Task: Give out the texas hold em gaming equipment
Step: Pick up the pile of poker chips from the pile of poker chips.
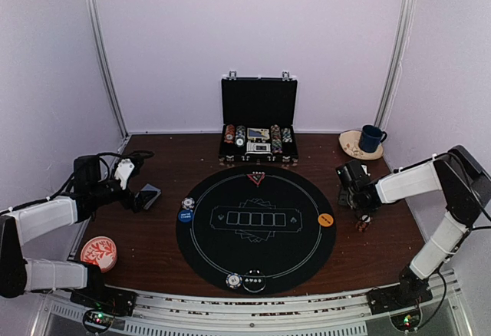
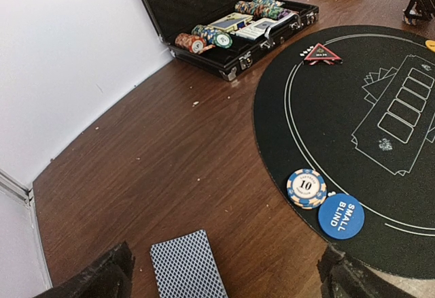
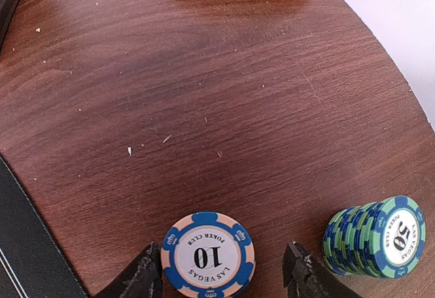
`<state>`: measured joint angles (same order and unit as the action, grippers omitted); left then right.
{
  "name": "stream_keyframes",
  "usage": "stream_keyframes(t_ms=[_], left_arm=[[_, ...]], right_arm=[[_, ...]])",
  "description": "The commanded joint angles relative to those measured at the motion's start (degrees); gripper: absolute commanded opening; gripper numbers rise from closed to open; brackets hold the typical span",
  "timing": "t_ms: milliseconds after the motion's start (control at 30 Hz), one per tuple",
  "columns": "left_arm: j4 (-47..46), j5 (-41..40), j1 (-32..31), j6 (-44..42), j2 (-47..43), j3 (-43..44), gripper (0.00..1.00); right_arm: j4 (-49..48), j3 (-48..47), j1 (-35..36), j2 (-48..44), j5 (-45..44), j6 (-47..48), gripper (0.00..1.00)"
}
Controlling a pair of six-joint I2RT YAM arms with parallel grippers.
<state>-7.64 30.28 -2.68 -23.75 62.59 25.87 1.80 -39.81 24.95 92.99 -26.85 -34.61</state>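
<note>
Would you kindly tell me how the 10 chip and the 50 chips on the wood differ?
The 10 chip is peach with blue stripes; the 50 chips are green with blue. The 10 chip lies flat; the 50 chips stand on edge in a row. Both have white centres and rest on the wooden table.

The wooden table (image 1: 153, 232) bears a round black mat (image 1: 222, 253), an open briefcase (image 1: 258, 103), a card (image 2: 187, 265) and loose chips (image 3: 208, 256).

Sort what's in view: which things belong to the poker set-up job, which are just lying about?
Job: playing cards, 10 chip, 50 chips, small blind button, orange button, red triangle marker, black briefcase.
Lying about: blue mug, saucer, red-and-white dish.
</note>
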Motion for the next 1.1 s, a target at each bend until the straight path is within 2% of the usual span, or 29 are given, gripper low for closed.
stream_keyframes(t_ms=[0, 700, 933, 1067], left_arm=[[-2.58, 0.78, -0.12, -0.50, 0.60, -0.08, 0.98], [-2.64, 0.97, -0.12, -0.51, 0.78, 0.06, 0.98], [-2.58, 0.95, -0.08, -0.44, 0.61, 0.05, 0.98], [-2.60, 0.93, -0.13, -0.51, 0.69, 0.04, 0.98]], right_arm=[[-0.39, -1.02, -0.45, 1.51, 0.43, 0.41, 0.61], [-1.37, -0.51, -0.53, 0.35, 0.50, 1.12, 0.46], [-1.80, -0.15, -0.51, -0.41, 0.36, 1.45, 0.35], [-1.76, -0.11, -0.43, -0.77, -0.02, 1.59, 0.34]])
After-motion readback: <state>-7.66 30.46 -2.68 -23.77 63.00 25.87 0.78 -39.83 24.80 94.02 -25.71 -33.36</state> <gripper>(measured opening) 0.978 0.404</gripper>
